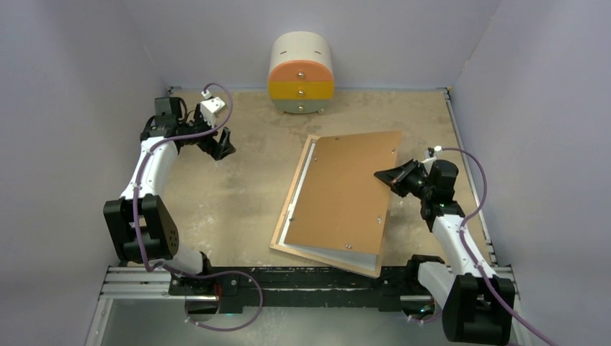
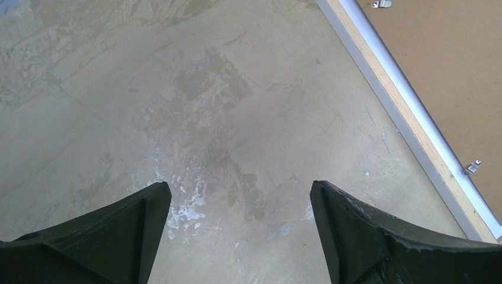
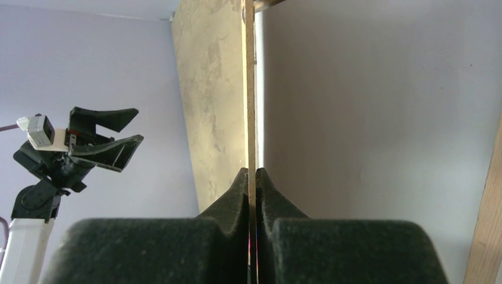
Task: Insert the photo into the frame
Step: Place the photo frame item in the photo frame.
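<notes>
The frame (image 1: 292,193) lies back-up on the table, its light wood rim showing along the left and near sides. A plain brown backing board (image 1: 346,191) covers it, skewed, with its right edge raised. My right gripper (image 1: 383,177) is shut on that right edge; in the right wrist view the thin board edge (image 3: 250,118) runs up from between the closed fingers (image 3: 237,189). My left gripper (image 1: 223,146) is open and empty over bare table, left of the frame. The frame's rim (image 2: 408,118) shows in the left wrist view. The photo is not in view.
A small round drawer cabinet (image 1: 300,75) with orange, yellow and green drawers stands at the back against the wall. Small metal clips (image 2: 472,167) sit along the frame's back. Purple walls close in the table on three sides.
</notes>
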`<action>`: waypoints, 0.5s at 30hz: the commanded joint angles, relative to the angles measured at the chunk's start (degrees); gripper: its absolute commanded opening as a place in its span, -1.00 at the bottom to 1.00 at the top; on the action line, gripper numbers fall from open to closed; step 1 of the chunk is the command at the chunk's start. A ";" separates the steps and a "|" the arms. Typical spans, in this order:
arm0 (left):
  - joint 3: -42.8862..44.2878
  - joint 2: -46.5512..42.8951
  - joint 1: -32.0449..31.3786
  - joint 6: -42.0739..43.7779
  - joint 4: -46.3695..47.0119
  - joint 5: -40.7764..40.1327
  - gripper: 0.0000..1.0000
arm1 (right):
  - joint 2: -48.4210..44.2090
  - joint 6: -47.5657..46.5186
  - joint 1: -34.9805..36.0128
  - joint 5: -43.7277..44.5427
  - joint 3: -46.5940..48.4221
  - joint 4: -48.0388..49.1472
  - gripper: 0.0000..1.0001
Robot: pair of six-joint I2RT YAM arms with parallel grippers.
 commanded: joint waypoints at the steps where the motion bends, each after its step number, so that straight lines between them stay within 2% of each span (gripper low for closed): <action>1: 1.16 0.63 -0.28 0.90 -0.24 1.01 0.89 | 1.14 1.69 -0.39 -3.31 -0.09 7.02 -1.00; 15: 0.68 0.72 -0.33 0.00 1.08 1.42 0.95 | 3.78 2.62 -0.38 -2.83 -2.73 8.10 -1.00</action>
